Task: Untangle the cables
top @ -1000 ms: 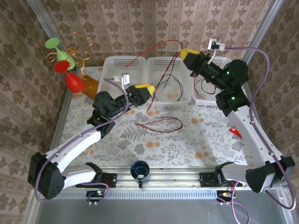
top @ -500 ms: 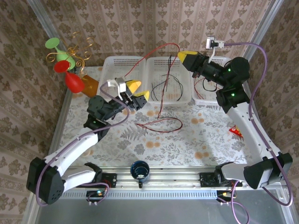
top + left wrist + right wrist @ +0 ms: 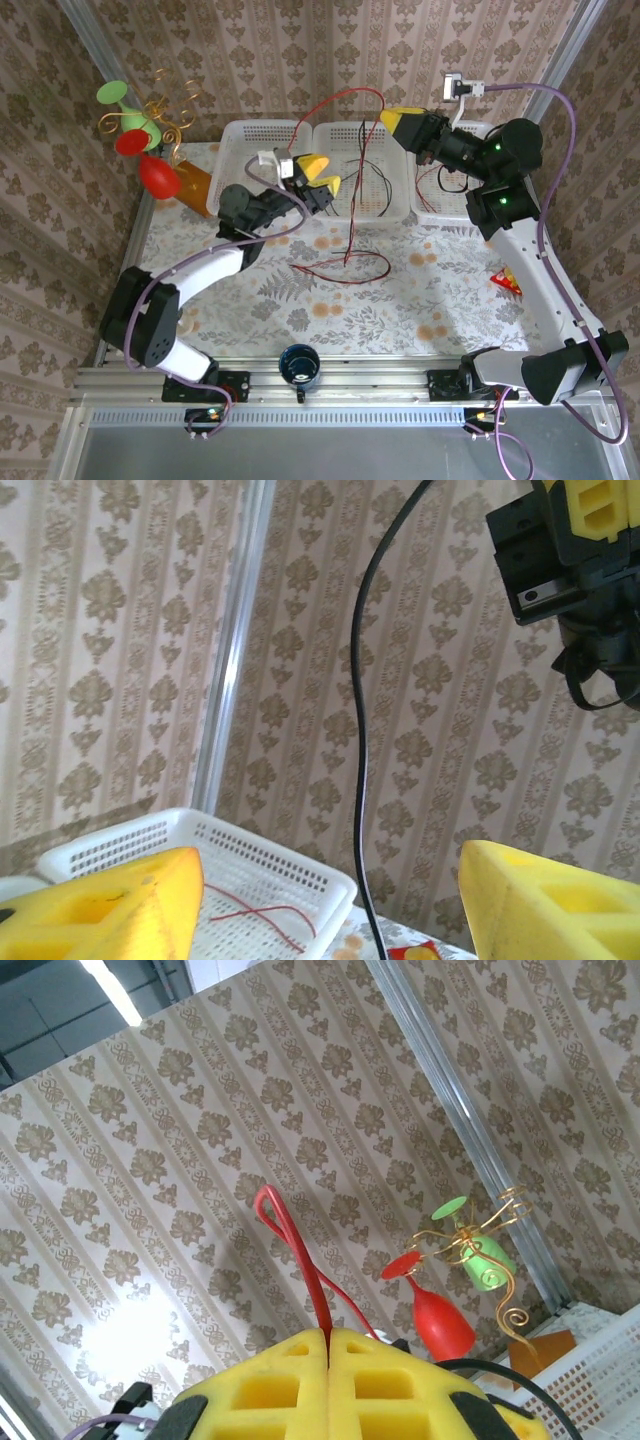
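A red cable (image 3: 345, 93) arcs up from my right gripper (image 3: 398, 119), which is shut on it above the middle basket (image 3: 340, 127). One end drops toward the left basket (image 3: 240, 128); another strand falls to a red loop (image 3: 340, 268) on the table. The right wrist view has the red cable (image 3: 300, 1250) pinched between the closed yellow pads of the gripper (image 3: 329, 1340). Thin black cables (image 3: 365, 185) lie in the middle basket. My left gripper (image 3: 320, 173) is open at that basket's front left. In its wrist view a dark strand (image 3: 360, 780) hangs untouched between the gripper's (image 3: 335, 900) fingers.
A third white basket (image 3: 440, 215) sits at the back right, holding a red cable (image 3: 255, 915). Red and green goblets on a gold wire stand (image 3: 140, 150) occupy the far left corner. A dark mug (image 3: 299, 363) stands at the near edge, and a small red packet (image 3: 503, 282) lies at right.
My left arm has swung back toward the middle basket, its open jaws now around the hanging strand. The right gripper still holds the red cable in about the same place.
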Tool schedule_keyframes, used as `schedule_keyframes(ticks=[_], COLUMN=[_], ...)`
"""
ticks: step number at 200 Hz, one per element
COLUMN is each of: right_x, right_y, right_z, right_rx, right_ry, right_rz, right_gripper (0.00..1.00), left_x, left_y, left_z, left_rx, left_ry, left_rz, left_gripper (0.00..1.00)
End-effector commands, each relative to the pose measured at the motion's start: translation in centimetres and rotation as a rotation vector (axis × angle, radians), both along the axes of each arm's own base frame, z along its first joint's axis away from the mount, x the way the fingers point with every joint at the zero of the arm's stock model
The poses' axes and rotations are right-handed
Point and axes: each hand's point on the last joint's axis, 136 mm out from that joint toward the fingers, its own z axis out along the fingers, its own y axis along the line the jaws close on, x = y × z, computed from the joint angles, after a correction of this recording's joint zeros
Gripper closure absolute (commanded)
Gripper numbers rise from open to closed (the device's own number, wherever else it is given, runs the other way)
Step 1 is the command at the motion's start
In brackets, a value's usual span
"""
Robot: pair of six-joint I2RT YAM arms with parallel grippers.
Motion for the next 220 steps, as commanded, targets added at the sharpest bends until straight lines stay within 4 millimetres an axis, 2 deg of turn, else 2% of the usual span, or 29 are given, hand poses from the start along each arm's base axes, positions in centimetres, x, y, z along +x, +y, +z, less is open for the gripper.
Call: schedule_keyframes(ticks=[1, 36, 59, 68, 94, 111, 131, 180, 220], right_x=[-1.5, -1.5, -1.7, -1.7, -1.3, -0.7, 0.5, 3.4, 4.9], right_y=[0.2, 0.5, 0.9, 1.0, 0.7, 0.1, -1.0, -4.7, -8.2], right_z=[1.6, 1.3, 1.1, 0.9, 0.3, 0.1, -0.5, -1.9, -4.2], right_rx=[0.002, 0.001, 0.002, 0.002, -0.008, -0.008, 0.003, 0.053, 0.061], right_ry=[-0.026, -0.012, -0.002, 0.002, 0.012, 0.025, 0.053, 0.120, 0.214], right_rz=[0.048, 0.068, 0.086, 0.084, 0.046, -0.007, -0.093, -0.345, -0.537], right_gripper=[1.00, 1.00, 1.00, 1.00, 1.00, 1.00, 1.00, 1.00, 1.00], left_x=[-2.1, -2.3, -1.8, -1.6, -1.0, -0.9, -1.3, -2.6, -3.9], left_y=[-1.3, -3.7, -4.4, -4.5, -4.2, -3.6, -2.9, -1.0, 1.4], left_z=[3.1, 2.7, 2.5, 2.5, 2.1, 1.7, 1.2, -1.4, -3.1], left_rx=[-0.068, -0.078, -0.090, -0.091, -0.100, -0.101, -0.074, 0.108, 0.220], left_ry=[-0.096, -0.090, -0.079, -0.078, -0.049, -0.025, -0.019, -0.002, 0.043], left_rz=[-0.101, -0.142, -0.125, -0.122, -0.084, -0.051, -0.013, 0.121, 0.191], left_gripper=[0.30, 0.30, 0.34, 0.40, 0.75, 0.88, 0.98, 1.00, 1.00])
